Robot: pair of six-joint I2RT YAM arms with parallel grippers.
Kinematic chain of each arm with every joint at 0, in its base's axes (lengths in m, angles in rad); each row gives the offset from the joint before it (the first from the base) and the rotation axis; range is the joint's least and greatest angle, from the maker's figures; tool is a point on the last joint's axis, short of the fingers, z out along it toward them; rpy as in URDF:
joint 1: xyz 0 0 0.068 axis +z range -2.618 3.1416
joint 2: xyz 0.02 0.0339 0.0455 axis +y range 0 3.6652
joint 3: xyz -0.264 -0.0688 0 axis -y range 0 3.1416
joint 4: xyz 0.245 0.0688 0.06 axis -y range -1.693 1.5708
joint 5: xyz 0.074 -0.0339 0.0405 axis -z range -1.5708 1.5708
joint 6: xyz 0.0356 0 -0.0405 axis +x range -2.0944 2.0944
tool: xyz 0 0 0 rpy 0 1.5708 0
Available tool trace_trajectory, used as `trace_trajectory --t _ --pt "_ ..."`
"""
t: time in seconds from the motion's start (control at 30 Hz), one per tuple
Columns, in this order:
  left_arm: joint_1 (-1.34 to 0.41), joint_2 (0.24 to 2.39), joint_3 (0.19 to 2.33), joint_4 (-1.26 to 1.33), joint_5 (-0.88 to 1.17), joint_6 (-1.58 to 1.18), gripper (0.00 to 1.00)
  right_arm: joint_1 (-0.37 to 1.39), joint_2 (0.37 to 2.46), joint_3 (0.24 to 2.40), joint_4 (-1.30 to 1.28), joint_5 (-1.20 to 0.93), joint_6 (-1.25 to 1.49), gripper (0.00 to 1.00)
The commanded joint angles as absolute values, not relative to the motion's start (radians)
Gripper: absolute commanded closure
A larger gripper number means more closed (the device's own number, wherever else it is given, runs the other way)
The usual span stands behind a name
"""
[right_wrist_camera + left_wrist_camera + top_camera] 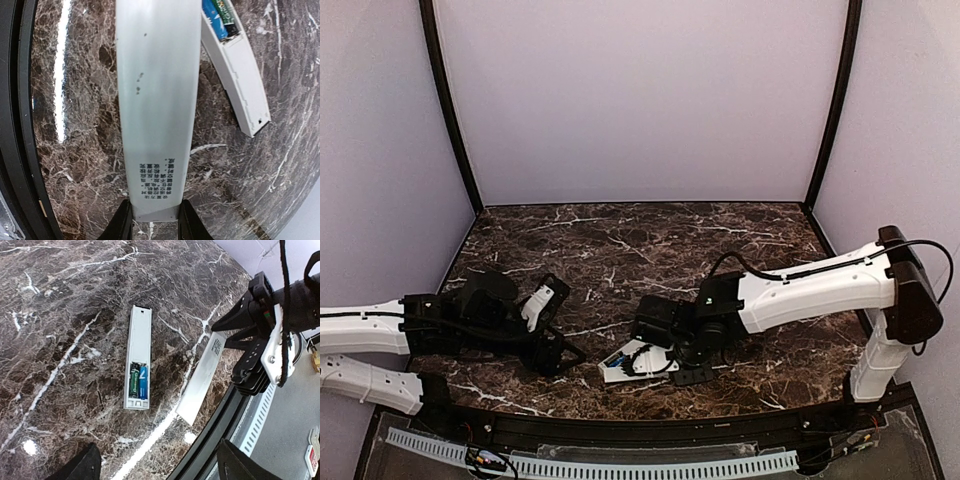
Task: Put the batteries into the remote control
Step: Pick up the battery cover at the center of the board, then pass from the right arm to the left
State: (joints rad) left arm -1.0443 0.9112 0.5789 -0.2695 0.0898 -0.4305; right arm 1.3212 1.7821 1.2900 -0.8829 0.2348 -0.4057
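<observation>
The remote control (139, 347) lies back up on the marble with its battery bay uncovered. The batteries, one blue (143, 382) and one green (134, 382), sit side by side in the bay at its near end. My right gripper (152, 220) is shut on one end of the remote's white back cover (152, 100), held tilted just beside the remote (237, 80), nearer the table's front edge. My left gripper (162, 466) is open and empty, hovering a little short of the remote's battery end. In the top view the remote (618, 364) lies between the two grippers.
The table's black front rail (220, 425) runs right beside the cover's free end. A perforated white cable strip (620, 466) lies below it. Purple walls enclose the back and sides.
</observation>
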Motion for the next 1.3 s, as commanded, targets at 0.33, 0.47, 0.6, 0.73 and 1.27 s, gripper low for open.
trace_trajectory --t 0.33,0.47,0.6,0.73,1.27 --pt "-0.952 1.082 0.567 -0.019 0.530 -0.615 0.31 1.406 1.651 1.233 -0.742 0.496 -0.474 0.83" --pt "-0.949 1.120 0.564 0.043 0.577 -0.648 0.37 1.418 1.650 1.229 -0.725 0.527 -0.482 0.83" --pt "-0.949 1.144 0.564 0.074 0.597 -0.659 0.48 1.429 1.651 1.223 -0.707 0.548 -0.488 0.83" --pt "-0.947 1.155 0.557 0.119 0.619 -0.678 0.63 1.439 1.636 1.217 -0.672 0.577 -0.500 0.83" --pt "-0.904 1.054 0.510 0.179 0.592 -0.666 1.00 1.381 1.349 1.109 -0.479 0.505 -0.310 0.01"
